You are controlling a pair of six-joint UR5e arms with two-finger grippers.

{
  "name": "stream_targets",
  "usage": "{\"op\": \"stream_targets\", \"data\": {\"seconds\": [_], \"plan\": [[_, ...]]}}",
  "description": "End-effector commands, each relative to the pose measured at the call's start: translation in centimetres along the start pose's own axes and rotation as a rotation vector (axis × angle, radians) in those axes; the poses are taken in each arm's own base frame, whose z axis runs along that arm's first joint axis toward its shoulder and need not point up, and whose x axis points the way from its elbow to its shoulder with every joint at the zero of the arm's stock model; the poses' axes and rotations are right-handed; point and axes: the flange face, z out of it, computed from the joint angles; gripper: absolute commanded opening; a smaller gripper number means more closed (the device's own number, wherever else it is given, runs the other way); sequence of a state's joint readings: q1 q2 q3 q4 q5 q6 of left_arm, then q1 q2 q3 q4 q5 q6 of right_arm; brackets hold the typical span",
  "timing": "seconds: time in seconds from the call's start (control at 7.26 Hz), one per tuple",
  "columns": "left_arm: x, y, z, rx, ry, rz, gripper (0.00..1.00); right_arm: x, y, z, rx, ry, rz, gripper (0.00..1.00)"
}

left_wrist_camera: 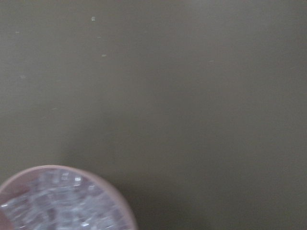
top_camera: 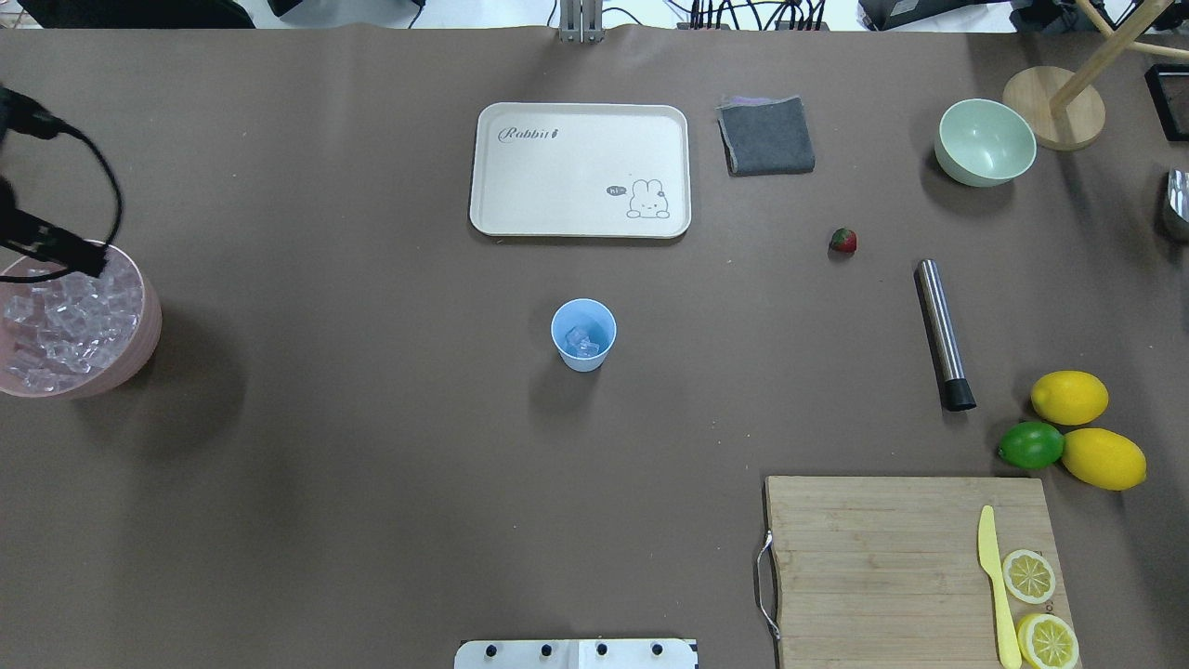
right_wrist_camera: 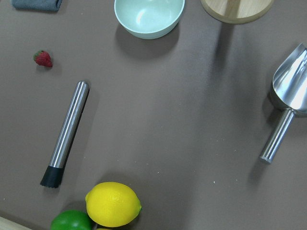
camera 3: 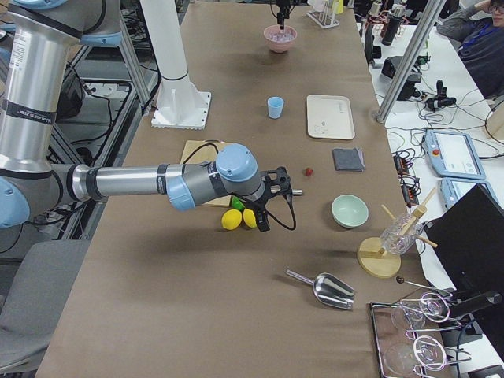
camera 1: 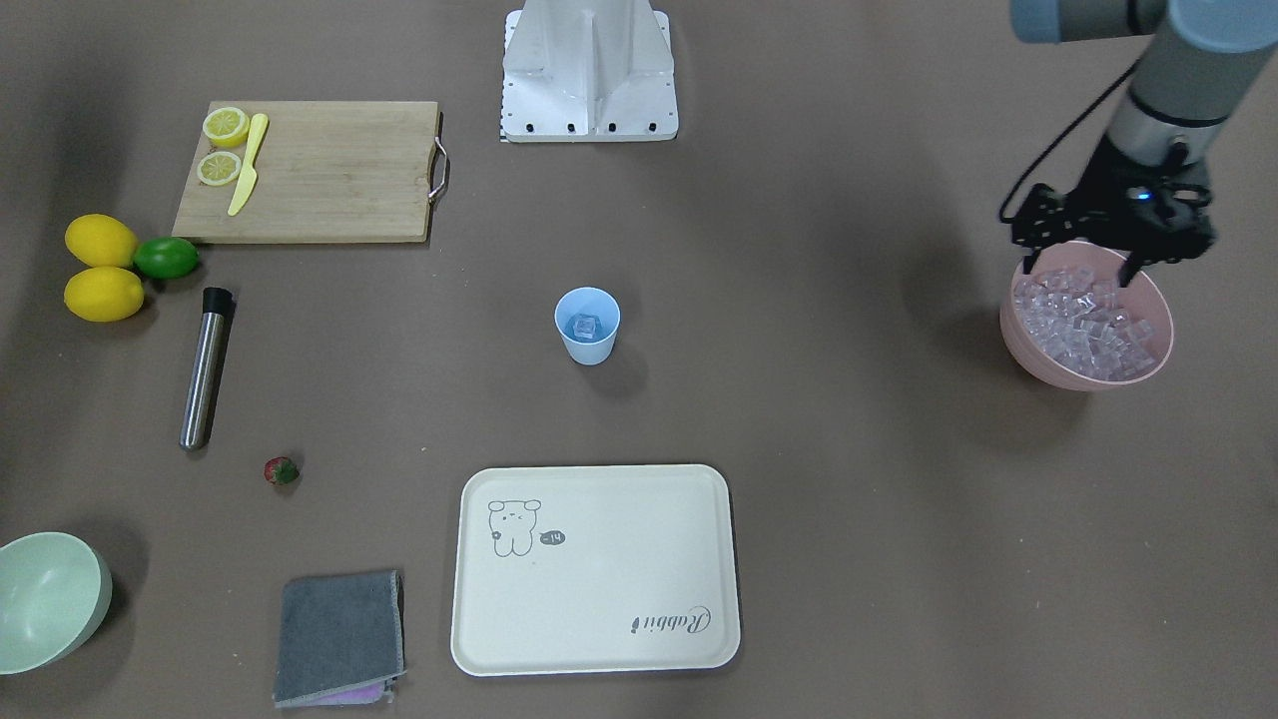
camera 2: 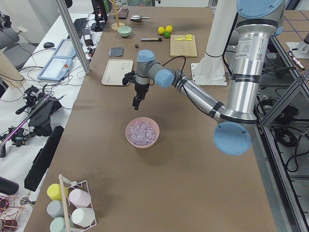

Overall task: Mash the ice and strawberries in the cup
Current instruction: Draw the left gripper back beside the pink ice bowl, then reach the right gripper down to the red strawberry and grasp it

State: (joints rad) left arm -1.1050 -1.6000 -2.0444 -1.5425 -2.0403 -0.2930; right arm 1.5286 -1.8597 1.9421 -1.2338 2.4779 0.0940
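Left gripper: fingers spread wide, nothing between them. It hangs over the pink bowl, and the side view shows a gap above the contents.
Ice supply: clear cubes heaped in the pink bowl, directly below the fingertips. As I read it, the next move is a straight drop.
Step in hand: judged to be fetching more ice. The strawberry is not yet in and mashing has not begun.
Edges, left side: the bowl sits toward the table's left end with brown cover all round it. The rim is the only thing to catch on.
Cup: light blue and upright at mid-table, well apart from the bowl on the left gripper's right-hand side. It holds a few ice cubes.
Open room: bare tabletop between bowl and cup. The cream tray lies beyond the cup, off that line.
Strawberry: 1 berry, on the table in the right half, near the muddler.
Muddler: a steel rod lying flat, long axis roughly robot-to-far-side, black tip toward the robot.
Nearer arm: the right arm, for both berry and muddler.
Right gripper: hovers by the lemons. I cannot tell how its fingers stand.
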Motion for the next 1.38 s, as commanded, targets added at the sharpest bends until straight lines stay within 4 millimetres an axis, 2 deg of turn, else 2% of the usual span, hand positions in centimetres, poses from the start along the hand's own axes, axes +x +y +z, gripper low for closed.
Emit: {"op": "stream_targets", "data": {"seconds": [0.0,0.14,0.28,0.41,0.55,0.69,0.96,1.24], "plan": [[-15.7,7.9,-0.4,-0.059,0.01,0.051,0.99,0.0,0.0,0.0,-0.001,0.002,-0.007,1.0],[-21.8,11.7,1.0,-0.091,0.028,0.023,0.99,0.1,0.1,0.1,-0.002,0.003,-0.005,1.0],[-25.4,14.0,1.9,-0.11,0.033,0.059,0.99,0.1,0.1,0.1,-0.001,0.006,-0.001,1.0],[-29.4,16.7,0.4,-0.078,0.017,-0.024,0.99,0.0,-0.2,0.1,-0.002,0.006,0.014,1.0],[-29.8,17.0,-0.1,-0.068,0.011,-0.035,0.99,-0.9,-0.8,1.0,-0.019,0.003,0.046,1.0],[-29.8,17.0,-0.1,-0.066,0.011,-0.034,0.99,-3.0,-3.1,2.6,-0.03,0.029,0.077,1.0],[-29.8,16.9,-0.3,-0.062,0.009,-0.033,0.99,-8.8,-7.4,7.6,-0.062,0.064,0.113,1.0],[-29.8,16.9,-0.4,-0.06,0.008,-0.029,0.99,-14.0,-12.8,12.7,-0.069,0.069,0.063,1.0]]}}
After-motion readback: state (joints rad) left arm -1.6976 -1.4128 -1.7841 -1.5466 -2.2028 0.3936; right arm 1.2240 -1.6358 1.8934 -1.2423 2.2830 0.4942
